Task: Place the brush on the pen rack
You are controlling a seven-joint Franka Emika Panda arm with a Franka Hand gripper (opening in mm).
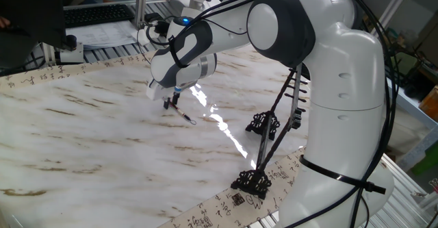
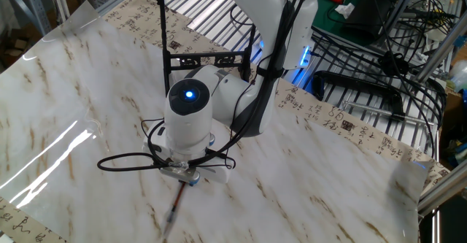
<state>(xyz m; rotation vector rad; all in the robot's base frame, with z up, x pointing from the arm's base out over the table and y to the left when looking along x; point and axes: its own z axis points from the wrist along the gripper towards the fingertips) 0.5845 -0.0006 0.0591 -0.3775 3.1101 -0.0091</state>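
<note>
The brush (image 1: 183,114) lies on the marble-patterned table, a thin dark reddish stick with a small loop at its right end. My gripper (image 1: 168,103) is down over its left end, with the fingers closing on the shaft. In the other fixed view the brush (image 2: 174,210) sticks out below the gripper (image 2: 188,179), whose fingers are mostly hidden under the wrist. The pen rack (image 1: 263,124) is a black frame on scrolled feet that stands to the right, partly behind my arm; its frame also shows as the pen rack (image 2: 208,53) behind the arm.
Strips of calligraphy paper (image 1: 41,74) run along the table's edges. A keyboard (image 1: 96,14) and papers sit beyond the far edge. Black cables and a wire basket (image 2: 379,68) are off the table's right side. My arm's base (image 1: 342,153) stands by the rack.
</note>
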